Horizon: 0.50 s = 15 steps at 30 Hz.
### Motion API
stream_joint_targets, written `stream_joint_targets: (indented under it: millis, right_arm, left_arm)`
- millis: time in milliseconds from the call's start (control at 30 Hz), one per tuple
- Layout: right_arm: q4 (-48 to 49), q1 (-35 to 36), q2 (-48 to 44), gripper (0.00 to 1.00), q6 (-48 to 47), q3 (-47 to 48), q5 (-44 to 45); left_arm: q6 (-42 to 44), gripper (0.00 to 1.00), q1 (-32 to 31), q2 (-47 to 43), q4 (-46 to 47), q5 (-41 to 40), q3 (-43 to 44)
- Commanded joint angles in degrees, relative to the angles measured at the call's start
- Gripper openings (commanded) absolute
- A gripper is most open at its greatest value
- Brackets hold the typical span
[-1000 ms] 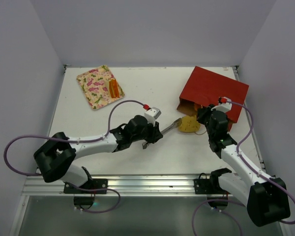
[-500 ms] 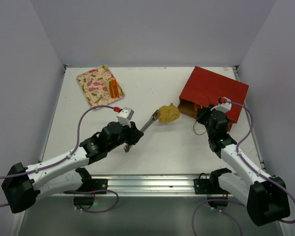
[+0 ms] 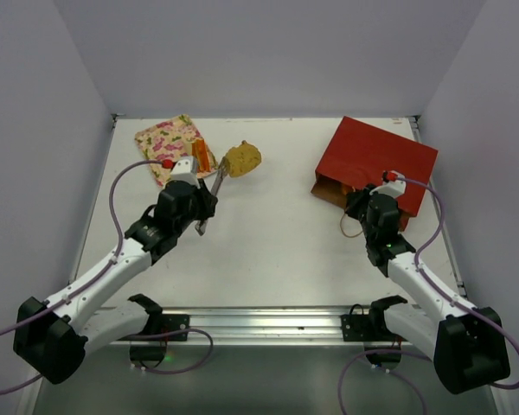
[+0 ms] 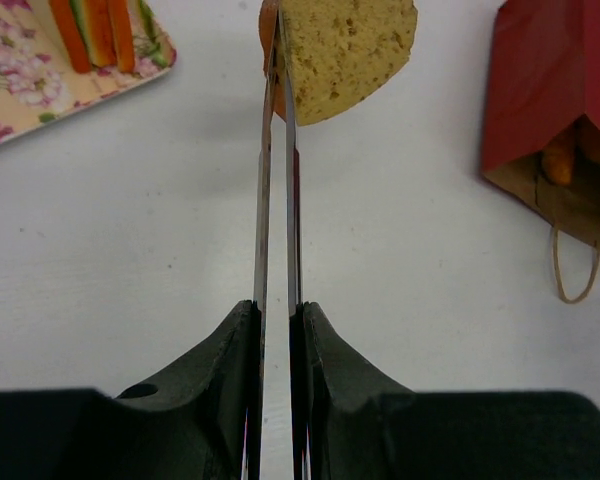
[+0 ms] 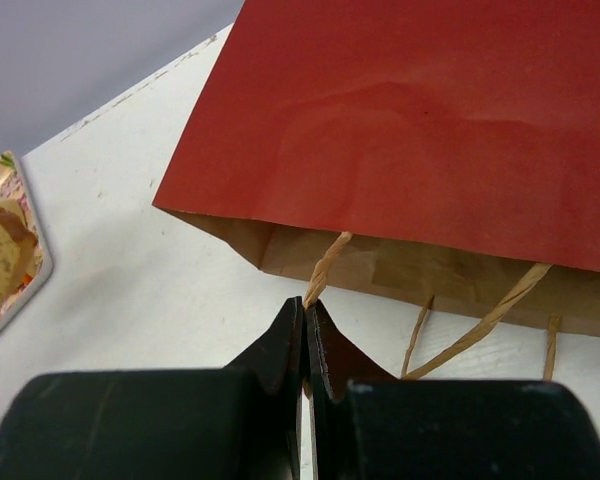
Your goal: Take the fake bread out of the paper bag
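My left gripper [image 3: 211, 199] holds long thin metal tongs shut on a tan spongy bread piece [image 3: 242, 159] with an orange edge. It holds the piece above the table, just right of the floral tray [image 3: 166, 145]. In the left wrist view the tongs' tips pinch the bread's [image 4: 348, 50] left edge. The dark-red paper bag [image 3: 376, 159] lies flat at the far right, its brown mouth facing the front, slightly left. An orange piece [image 4: 558, 160] shows inside the mouth. My right gripper [image 5: 307, 305] is shut on one cord handle [image 5: 325, 268] at the bag's [image 5: 430, 120] mouth.
The floral tray [image 4: 30, 90] holds orange and green vegetable sticks, also seen in the left wrist view [image 4: 98, 30]. A second cord handle [image 4: 570, 270] loops out on the table. White walls close in the table's sides.
My left arm has carried the bread from the bag's mouth leftward and farther back, to beside the floral tray. The right gripper has stayed at the bag's handle.
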Motion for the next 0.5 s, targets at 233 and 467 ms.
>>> stream_joint_targets:
  millis: [233,467]
  right_arm:
    - [1.0,0.0,1.8,0.00,0.1,1.8,0.7]
    - [0.7,0.0,1.8,0.00,0.2,2.0,0.8]
  left_arm:
    - [2.2,0.00,10.1,13.7,6.6,1.6,11.7]
    - [2.1,0.00,10.5,21.1,6.8,0.7,18.6]
